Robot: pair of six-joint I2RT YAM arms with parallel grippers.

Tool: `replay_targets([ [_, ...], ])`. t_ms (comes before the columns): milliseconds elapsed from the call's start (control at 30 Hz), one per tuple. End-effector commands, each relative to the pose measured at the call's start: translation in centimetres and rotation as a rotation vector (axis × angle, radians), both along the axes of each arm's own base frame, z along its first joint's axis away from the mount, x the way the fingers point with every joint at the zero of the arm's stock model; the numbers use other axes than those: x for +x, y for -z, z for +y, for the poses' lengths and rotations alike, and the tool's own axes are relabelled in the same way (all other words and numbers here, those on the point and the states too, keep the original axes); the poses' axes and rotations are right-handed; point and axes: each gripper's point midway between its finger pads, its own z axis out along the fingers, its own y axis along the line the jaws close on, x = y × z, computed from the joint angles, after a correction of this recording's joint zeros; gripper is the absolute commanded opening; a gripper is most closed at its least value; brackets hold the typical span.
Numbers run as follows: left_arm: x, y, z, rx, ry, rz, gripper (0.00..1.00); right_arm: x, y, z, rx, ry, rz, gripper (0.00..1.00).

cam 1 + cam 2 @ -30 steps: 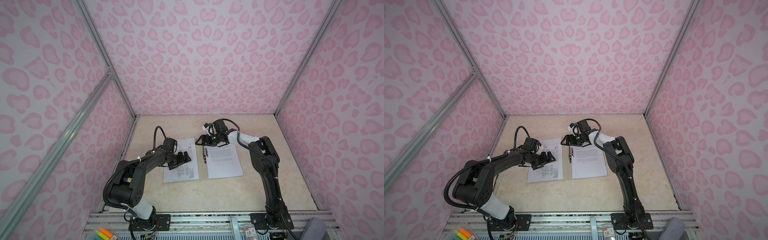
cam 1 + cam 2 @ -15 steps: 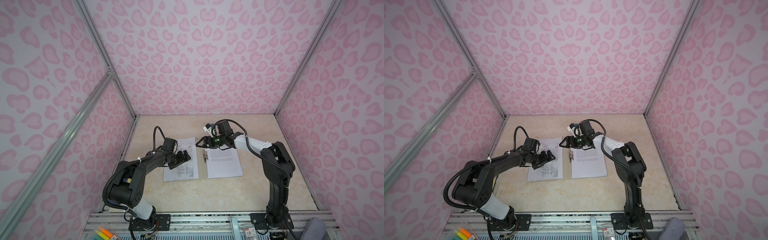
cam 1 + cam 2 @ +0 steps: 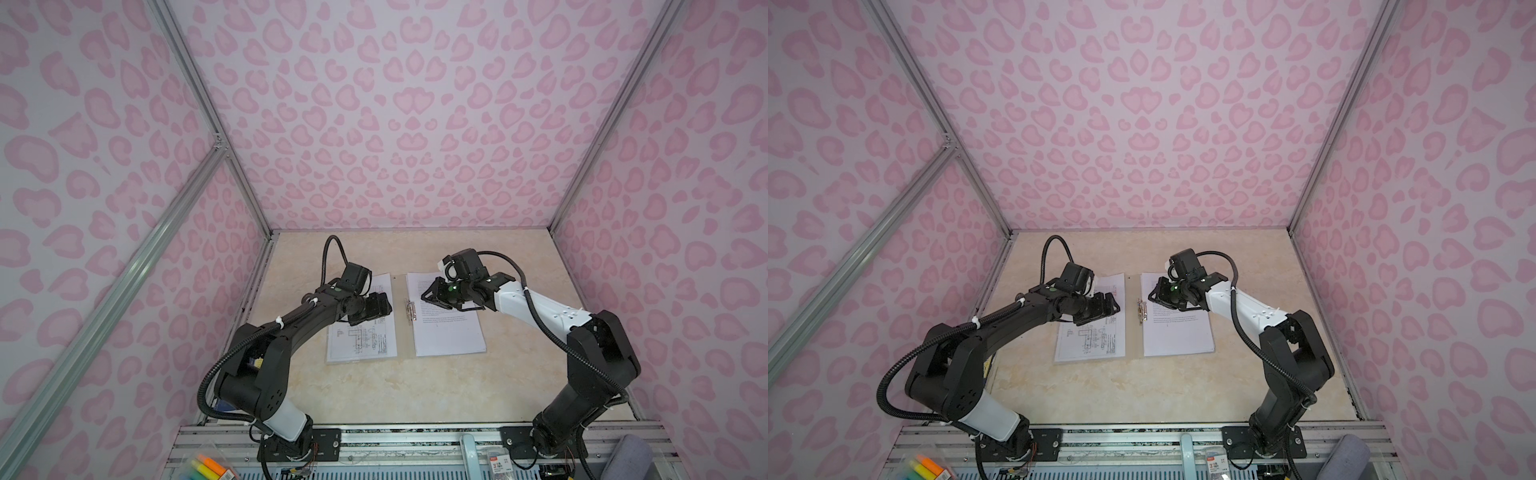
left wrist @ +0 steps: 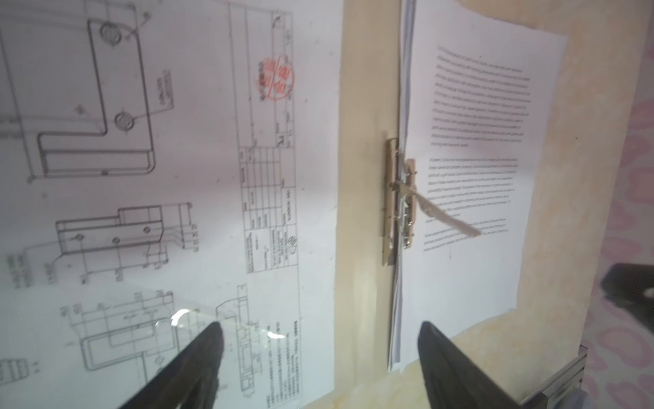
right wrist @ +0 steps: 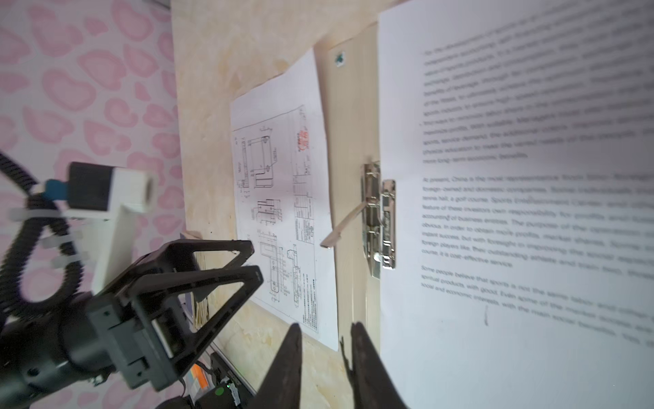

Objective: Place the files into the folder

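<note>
On the beige marbled table [image 3: 374,395], mid-floor of the pink-patterned booth: the folder [image 3: 401,334] lies open and flat, both leaves up, spine running away from the robot's base.

- Left leaf: one drawing sheet [image 3: 361,336], line drawings and a red stamp [image 4: 276,79], lying flat.
- Right leaf: stack of text sheets [image 3: 446,332], edges tucked at the spine. The stacked edges show in the left wrist view.
- Metal clip [image 3: 410,309] on the spine, beside the stack's inner edge. Its lever [image 4: 449,219] stands raised and slanted.
- Left gripper [image 3: 385,309] over the far part of the drawing sheet, near the spine. Fingers spread wide, nothing between them. The tips are clear of the paper.
- Right gripper [image 3: 423,296] over the far inner part of the text stack, just beyond the clip, facing the left one across the spine. Fingers [image 5: 361,354] drawn close with a slim gap, nothing pinched.
- Both top views agree on this layout.
</note>
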Motion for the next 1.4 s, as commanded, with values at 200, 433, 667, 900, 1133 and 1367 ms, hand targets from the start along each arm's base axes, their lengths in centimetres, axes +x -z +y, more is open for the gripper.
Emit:
replay_targets([
  [200, 6.5, 1.3, -4.0, 0.072, -0.016, 0.009, 0.63, 1.4, 1.9, 0.9, -0.068, 0.241, 0.239, 0.28],
  [433, 8.3, 3.3, -6.3, 0.034, -0.002, 0.054, 0.57, 1.3, 3.0, 2.9, -0.103, 0.292, 0.367, 0.18],
  [667, 8.6, 4.8, -6.7, 0.037, 0.012, 0.08, 0.57, 2.0, 2.7, 3.9, -0.112, 0.311, 0.352, 0.19],
  [900, 8.5, 5.8, -6.3, 0.024, -0.001, 0.099, 0.57, 1.2, 3.5, 4.3, -0.16, 0.326, 0.403, 0.19],
  [1133, 8.3, 6.4, -5.9, 0.021, -0.006, 0.113, 0.57, 1.5, 3.7, 4.3, -0.188, 0.35, 0.402, 0.19],
  [1367, 8.0, 7.0, -5.9, 0.009, -0.004, 0.125, 0.57, 1.7, 4.0, 4.5, -0.199, 0.353, 0.412, 0.18],
])
